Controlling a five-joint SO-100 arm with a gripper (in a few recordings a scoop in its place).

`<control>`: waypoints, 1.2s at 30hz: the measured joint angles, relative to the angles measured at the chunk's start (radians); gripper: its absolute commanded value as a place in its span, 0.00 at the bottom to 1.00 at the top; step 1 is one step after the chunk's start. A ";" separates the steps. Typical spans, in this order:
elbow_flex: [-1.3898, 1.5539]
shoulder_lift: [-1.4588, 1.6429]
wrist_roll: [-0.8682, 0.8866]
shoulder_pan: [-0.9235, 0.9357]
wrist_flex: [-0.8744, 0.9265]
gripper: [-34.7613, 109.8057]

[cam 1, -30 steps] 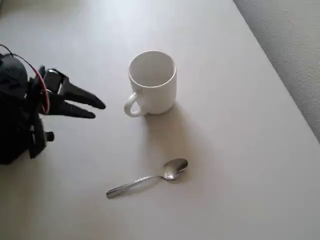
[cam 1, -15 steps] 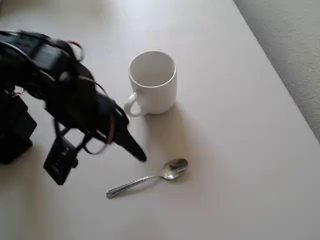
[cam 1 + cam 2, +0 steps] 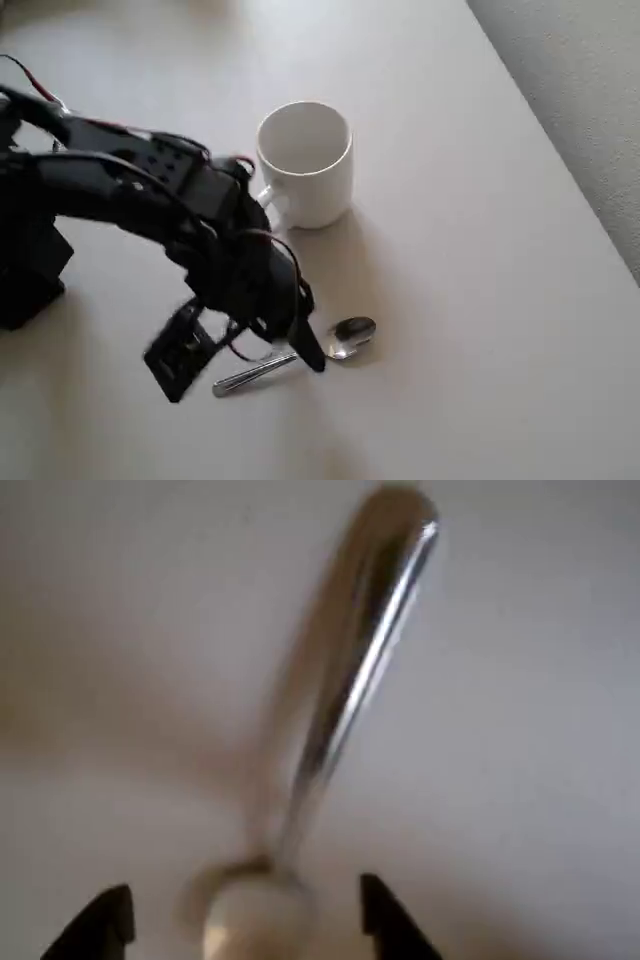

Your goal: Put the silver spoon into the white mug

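In the wrist view, the two black fingertips (image 3: 385, 920) stand apart, one on each side of the bowl of the silver spoon (image 3: 345, 690), and they do not touch it. In the overhead view, the gripper (image 3: 308, 352) is spread over the spoon's neck; the spoon lies flat on the pale table (image 3: 480, 300). Farther back, the white mug (image 3: 305, 165) stands upright, well apart from the spoon.
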 measured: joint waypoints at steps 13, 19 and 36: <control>-0.095 -0.101 0.000 0.025 0.002 0.41; -0.109 -0.130 0.000 0.023 0.000 0.39; -0.241 -0.225 -0.002 0.021 0.060 0.23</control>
